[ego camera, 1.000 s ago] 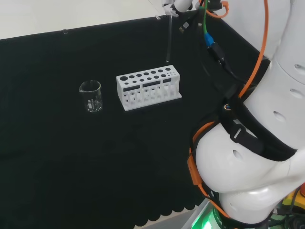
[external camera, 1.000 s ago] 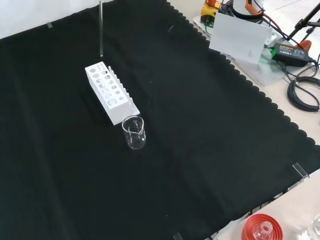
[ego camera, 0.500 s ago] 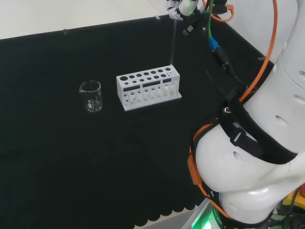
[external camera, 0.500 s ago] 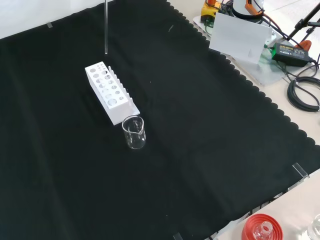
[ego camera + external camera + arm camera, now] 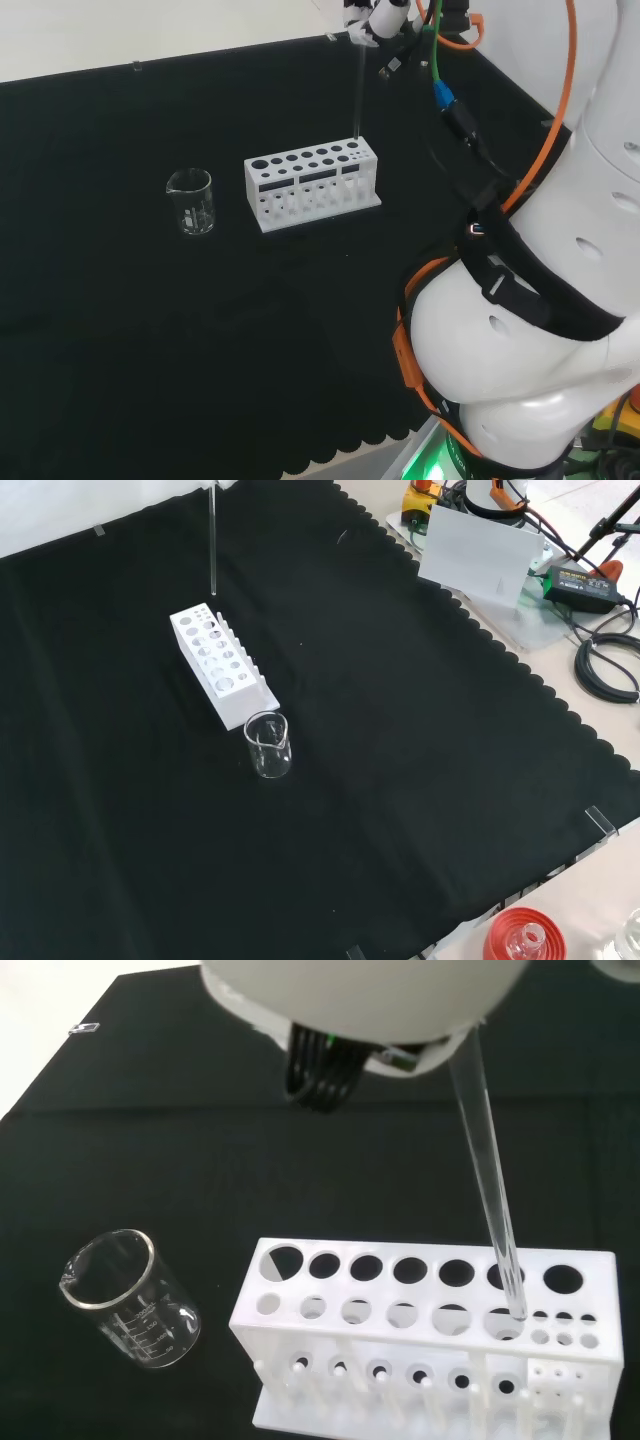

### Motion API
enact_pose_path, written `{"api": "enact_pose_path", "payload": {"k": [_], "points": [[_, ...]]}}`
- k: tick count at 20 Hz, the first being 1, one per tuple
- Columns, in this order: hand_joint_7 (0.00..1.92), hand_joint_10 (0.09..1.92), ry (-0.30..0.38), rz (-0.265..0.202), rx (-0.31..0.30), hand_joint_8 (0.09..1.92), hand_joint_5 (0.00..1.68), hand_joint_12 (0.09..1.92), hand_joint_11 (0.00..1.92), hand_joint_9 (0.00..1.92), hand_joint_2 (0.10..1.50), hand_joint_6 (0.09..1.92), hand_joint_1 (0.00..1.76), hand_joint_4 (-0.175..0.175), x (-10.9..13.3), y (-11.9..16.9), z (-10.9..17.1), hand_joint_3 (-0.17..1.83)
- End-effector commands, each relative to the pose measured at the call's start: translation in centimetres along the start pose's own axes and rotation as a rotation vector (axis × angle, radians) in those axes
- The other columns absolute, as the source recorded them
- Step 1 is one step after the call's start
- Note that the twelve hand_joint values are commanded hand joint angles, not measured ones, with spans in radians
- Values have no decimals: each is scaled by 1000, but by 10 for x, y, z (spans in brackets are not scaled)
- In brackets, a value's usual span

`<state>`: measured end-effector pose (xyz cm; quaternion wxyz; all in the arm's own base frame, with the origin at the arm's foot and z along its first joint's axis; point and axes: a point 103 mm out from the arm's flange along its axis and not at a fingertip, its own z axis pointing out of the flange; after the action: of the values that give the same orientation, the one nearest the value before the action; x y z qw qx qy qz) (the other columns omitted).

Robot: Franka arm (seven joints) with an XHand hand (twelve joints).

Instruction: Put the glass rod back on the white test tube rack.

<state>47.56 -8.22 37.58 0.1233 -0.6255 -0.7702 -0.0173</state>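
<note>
- Counter (image 5: 420,780): covered with black cloth; the task's ware stands toward the middle-left in the front view.
- White test tube rack (image 5: 312,182): upright on the cloth, top plate with two rows of larger holes and a cluster of small holes at one end; the wrist view (image 5: 430,1340) shows all the holes with nothing in them.
- Beaker (image 5: 190,201): clear glass, upright, apart from the rack on its left in the head view; in the front view (image 5: 268,745) it sits just below the rack's near end.
- Glass rod (image 5: 358,92): held nearly vertical above the rack's right end in the head view. In the wrist view (image 5: 490,1190) its lower tip lies over a larger hole in the near row, next to the small-hole cluster; whether the tip has entered the hole cannot be told. Front view (image 5: 212,540): tip just above the rack's far end.
- Robot hand (image 5: 372,18): at the top edge of the head view, closed on the rod's upper end.
</note>
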Motion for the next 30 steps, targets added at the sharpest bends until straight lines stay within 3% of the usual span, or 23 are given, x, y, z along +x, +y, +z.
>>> {"api": "enact_pose_path", "payload": {"k": [1,30], "points": [[1314,563,12,-21,0,941,1117,745,1612,1695,565,842,1324,-175,2,9,4,895],[1316,560,45,-18,40,937,1120,742,1612,1696,564,837,1325,-175,-13,40,25,894]]}}
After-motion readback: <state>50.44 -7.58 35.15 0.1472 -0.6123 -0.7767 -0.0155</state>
